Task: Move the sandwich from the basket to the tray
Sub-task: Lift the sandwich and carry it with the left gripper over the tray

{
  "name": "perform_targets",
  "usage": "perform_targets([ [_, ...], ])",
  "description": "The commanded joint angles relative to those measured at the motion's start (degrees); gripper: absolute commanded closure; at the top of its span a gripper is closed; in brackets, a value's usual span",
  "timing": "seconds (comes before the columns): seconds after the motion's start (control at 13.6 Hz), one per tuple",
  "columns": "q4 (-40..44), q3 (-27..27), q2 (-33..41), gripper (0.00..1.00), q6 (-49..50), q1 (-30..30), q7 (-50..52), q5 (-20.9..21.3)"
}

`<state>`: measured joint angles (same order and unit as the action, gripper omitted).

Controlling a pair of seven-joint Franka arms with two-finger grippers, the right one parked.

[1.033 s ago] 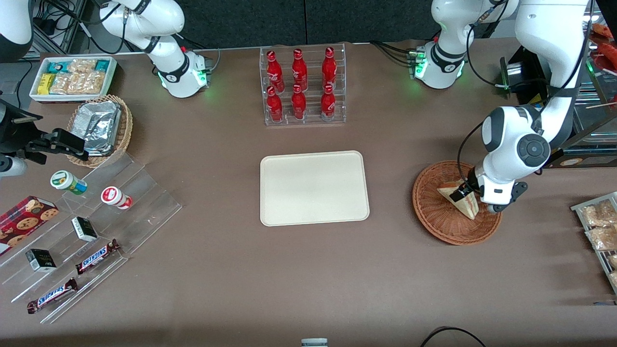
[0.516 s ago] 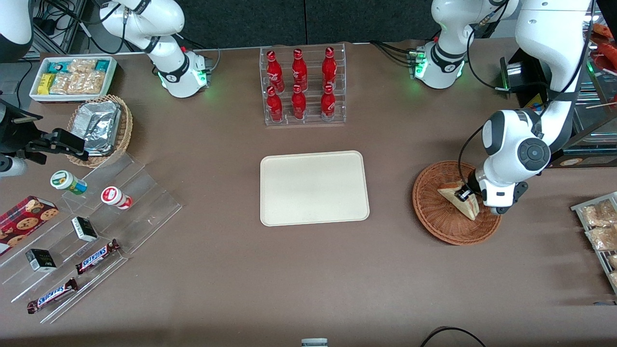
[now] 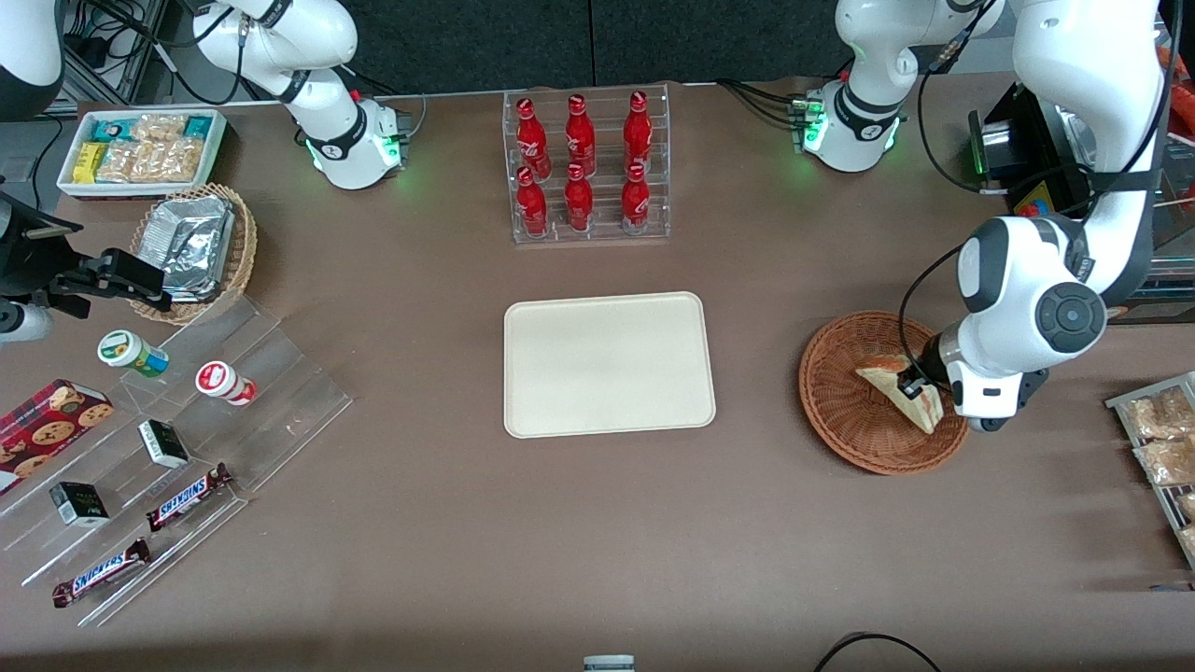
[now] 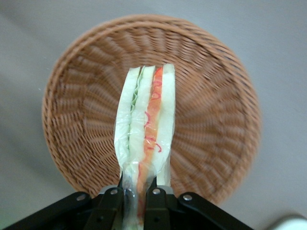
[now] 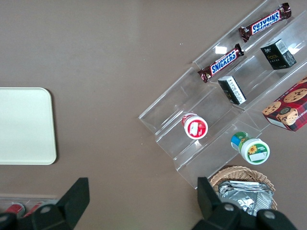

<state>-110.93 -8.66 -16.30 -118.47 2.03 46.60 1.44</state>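
The sandwich, a plastic-wrapped wedge of pale bread with red and green filling, hangs just above the reddish-brown wicker basket toward the working arm's end of the table. My left gripper is shut on its narrow end. In the left wrist view the fingers pinch the sandwich, which juts out over the middle of the basket. The cream tray lies bare mid-table, beside the basket toward the parked arm's end.
A clear rack of red bottles stands farther from the front camera than the tray. Toward the parked arm's end are a stepped acrylic shelf with snacks, a small foil-packet basket and a white snack bin. Packet rack beside the basket.
The left arm has risen and shifted a little toward its own end of the table, carrying the sandwich with it. The sandwich still hangs over the basket's middle.
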Motion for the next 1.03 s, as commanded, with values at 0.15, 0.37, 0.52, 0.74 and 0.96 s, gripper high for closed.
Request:
perform_targets([
  [0.15,3.4,-10.4,-0.9,1.00,2.0,-0.5,0.5,0.7],
  [0.37,4.8,-18.0,-1.8,1.00,1.9,-0.5,0.7,4.7],
  [0.52,6.7,-22.6,-3.8,1.00,1.5,-1.6,1.5,6.1],
  [0.74,11.6,-22.7,-9.0,1.00,1.9,-9.8,4.6,11.5],
  [0.96,16.4,-22.5,-15.8,1.00,2.0,-16.8,8.1,14.7],
])
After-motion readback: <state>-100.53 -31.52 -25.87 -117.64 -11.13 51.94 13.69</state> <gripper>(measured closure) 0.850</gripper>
